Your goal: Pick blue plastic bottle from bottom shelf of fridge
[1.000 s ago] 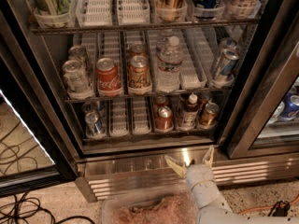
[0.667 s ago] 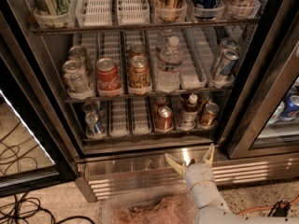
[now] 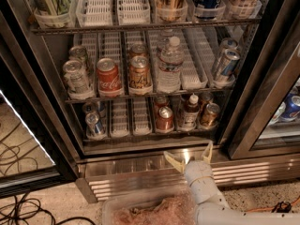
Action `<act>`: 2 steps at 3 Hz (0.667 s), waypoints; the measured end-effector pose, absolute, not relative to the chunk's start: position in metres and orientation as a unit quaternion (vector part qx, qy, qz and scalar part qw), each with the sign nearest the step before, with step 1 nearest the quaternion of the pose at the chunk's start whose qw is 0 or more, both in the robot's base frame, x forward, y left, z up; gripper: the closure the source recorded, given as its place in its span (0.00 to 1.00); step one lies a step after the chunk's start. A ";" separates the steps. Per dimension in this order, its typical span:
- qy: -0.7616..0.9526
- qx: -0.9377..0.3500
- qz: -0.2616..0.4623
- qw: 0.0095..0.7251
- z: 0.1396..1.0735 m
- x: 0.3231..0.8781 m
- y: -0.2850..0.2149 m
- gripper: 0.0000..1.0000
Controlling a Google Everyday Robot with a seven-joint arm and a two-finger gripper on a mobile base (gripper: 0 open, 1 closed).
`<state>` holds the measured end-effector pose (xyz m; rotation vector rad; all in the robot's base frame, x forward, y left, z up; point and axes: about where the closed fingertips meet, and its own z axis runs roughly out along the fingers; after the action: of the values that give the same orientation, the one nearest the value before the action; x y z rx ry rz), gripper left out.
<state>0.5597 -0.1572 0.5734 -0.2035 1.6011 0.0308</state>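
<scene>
The fridge (image 3: 262, 83) stands open before me. On its bottom shelf (image 3: 150, 135) the blue plastic bottle (image 3: 190, 112) stands upright, with a white cap, dark neck and pale label. A copper-coloured can (image 3: 164, 118) is on its left and another can (image 3: 209, 115) on its right. My gripper (image 3: 191, 153) is open, its two pale fingers spread in a V in front of the steel sill, below and just in front of the bottle, not touching it.
A silver can (image 3: 95, 123) stands at the shelf's left. The rack above holds a red cola can (image 3: 108, 76), other cans and a clear water bottle (image 3: 170, 64). A ribbed steel grille (image 3: 140, 179) and a clear bin (image 3: 150, 210) lie below. Cables (image 3: 18, 210) are on the floor at left.
</scene>
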 end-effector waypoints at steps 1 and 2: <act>0.713 -0.086 0.017 0.696 0.570 0.574 -0.160 0.00; 0.707 -0.083 0.007 0.702 0.569 0.587 -0.164 0.15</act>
<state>0.5870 -0.1637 0.5694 -0.1838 1.5731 0.0154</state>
